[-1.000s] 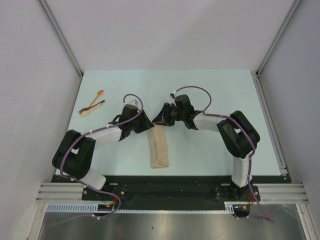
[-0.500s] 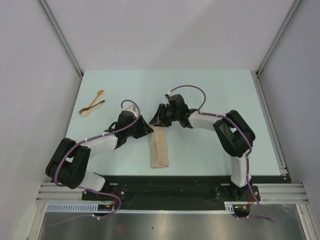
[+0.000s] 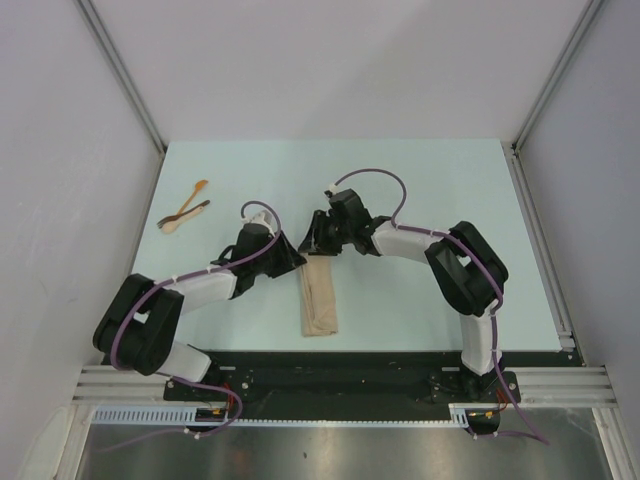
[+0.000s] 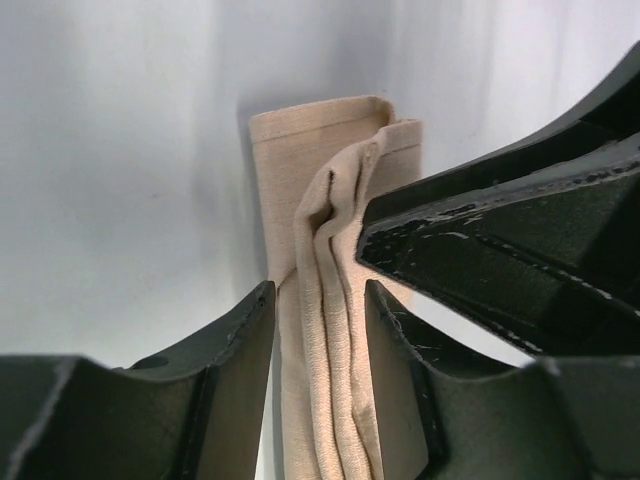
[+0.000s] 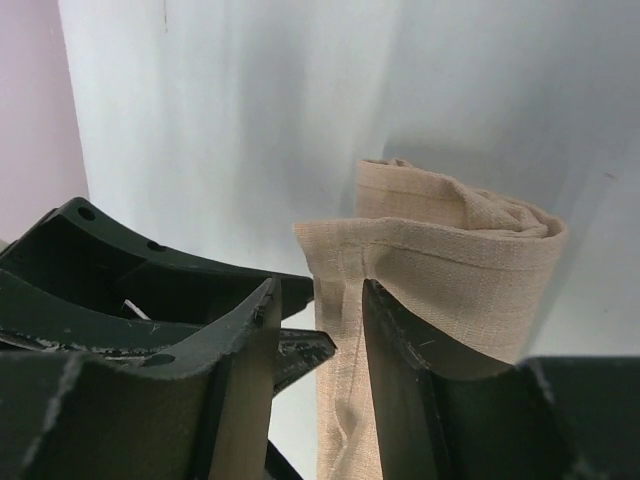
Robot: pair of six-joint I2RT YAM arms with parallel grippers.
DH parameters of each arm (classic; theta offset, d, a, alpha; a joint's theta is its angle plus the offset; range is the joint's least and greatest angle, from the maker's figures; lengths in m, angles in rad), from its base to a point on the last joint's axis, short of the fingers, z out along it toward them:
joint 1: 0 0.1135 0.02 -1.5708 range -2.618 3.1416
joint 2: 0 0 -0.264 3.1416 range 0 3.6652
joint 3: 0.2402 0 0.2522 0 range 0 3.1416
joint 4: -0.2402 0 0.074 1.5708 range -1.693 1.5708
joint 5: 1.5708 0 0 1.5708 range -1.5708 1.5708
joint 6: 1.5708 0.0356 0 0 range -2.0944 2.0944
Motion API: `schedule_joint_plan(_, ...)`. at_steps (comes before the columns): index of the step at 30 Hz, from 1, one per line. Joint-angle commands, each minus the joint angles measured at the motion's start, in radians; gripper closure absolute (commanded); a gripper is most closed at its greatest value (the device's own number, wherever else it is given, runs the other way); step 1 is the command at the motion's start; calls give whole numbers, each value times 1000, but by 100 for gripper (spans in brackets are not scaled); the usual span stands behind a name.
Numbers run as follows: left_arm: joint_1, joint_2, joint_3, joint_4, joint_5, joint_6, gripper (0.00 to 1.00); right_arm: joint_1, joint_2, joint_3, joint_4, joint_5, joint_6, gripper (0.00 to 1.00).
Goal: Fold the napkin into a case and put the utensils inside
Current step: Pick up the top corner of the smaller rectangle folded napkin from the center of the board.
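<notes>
Nearest the arm bases, the case (image 3: 320,305) lies flat on the smooth, pale mint table (image 3: 430,190). It is a narrow rectangular strip of soft beige-tan woven cloth running away from the near edge, with layered folds showing along its length. The two hard black grippers meet at its far end. The left gripper (image 4: 318,298) reaches in from the left and is open around a raised, creased pleat of the cloth, which leaves room between its scuffed jaws. The right gripper (image 5: 318,295) sits over the rounded, folded end with its jaws apart. A stitched edge of the cloth hangs loose between them, with bare table showing beside it. Farther back on the left, well apart from the case, the utensils (image 3: 183,211) lie across each other. One is a slim light orange wooden spoon (image 3: 200,187), the other a darker brown piece (image 3: 200,206).
</notes>
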Motion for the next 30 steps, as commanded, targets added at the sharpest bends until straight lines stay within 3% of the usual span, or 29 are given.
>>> schedule_joint_plan(1, 0, -37, 36, -43, -69, -9, 54, 0, 1, 42, -10, 34, -25, 57)
schedule_joint_plan(3, 10, -45, 34, -34, -73, -9, 57, -4, -3, 39, -10, 33, -22, 57)
schedule_joint_plan(7, 37, -43, 66, -58, -83, 7, 72, -11, 4, 42, -9, 14, -5, 57)
schedule_joint_plan(15, 76, -14, 120, -84, -92, -1, 86, -20, 10, 39, 11, -1, 25, 57)
schedule_joint_plan(21, 78, 70, 185, -133, -112, 2, 87, -21, 15, 39, 19, -10, 33, 55)
schedule_joint_plan(30, 73, 153, 177, 11, -26, -6, 90, -21, 27, 45, 14, -6, 44, 55)
